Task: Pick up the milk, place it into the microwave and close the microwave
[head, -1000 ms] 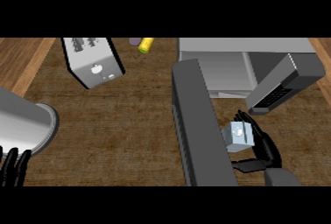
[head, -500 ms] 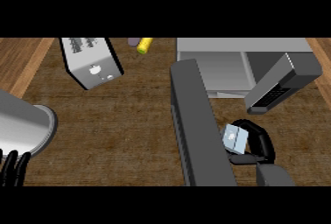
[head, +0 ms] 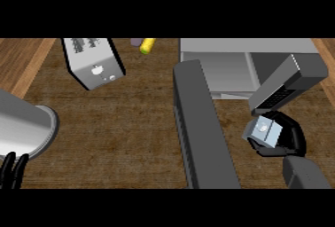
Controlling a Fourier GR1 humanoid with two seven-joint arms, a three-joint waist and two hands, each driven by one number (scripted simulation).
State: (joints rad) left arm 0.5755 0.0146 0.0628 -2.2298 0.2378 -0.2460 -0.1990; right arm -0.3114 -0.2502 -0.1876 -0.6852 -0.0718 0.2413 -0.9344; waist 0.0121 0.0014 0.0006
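I have the small pale blue-grey milk carton (head: pixel 266 131) wrapped in my right robot hand (head: pixel 282 141), black fingers curled round its far side and the thumb under it, so the carton sits tilted in the palm, its face turned up toward the camera. It is off the counter (head: pixel 124 124), just below and in front of the grey microwave (head: pixel 222 66), whose cavity stands open at the top of the view. I judge the pick-up done and the carry into the box under way.

The microwave's long dark grey door (head: pixel 200 128) is swung out and runs down the middle of the picture, to the left of my hand; that is why I come in from the right side of it, in the gap between door and the microwave's dark control panel (head: pixel 288 84), which juts out just above the carton. The carton looks near that panel's lower end; I cannot tell whether they touch. The next move, as I read it, calls for lifting forward and a little left to pass the panel and reach the pale cavity floor.

My left robot hand (head: pixel 13 170) shows only as black fingertips at the lower left edge, resting, fingers straight, beside a shiny round metal pot (head: pixel 23 128). A grey slab-shaped toaster (head: pixel 91 62) lies at upper left, a small yellow object (head: pixel 148 45) beyond it, both well apart from my route.
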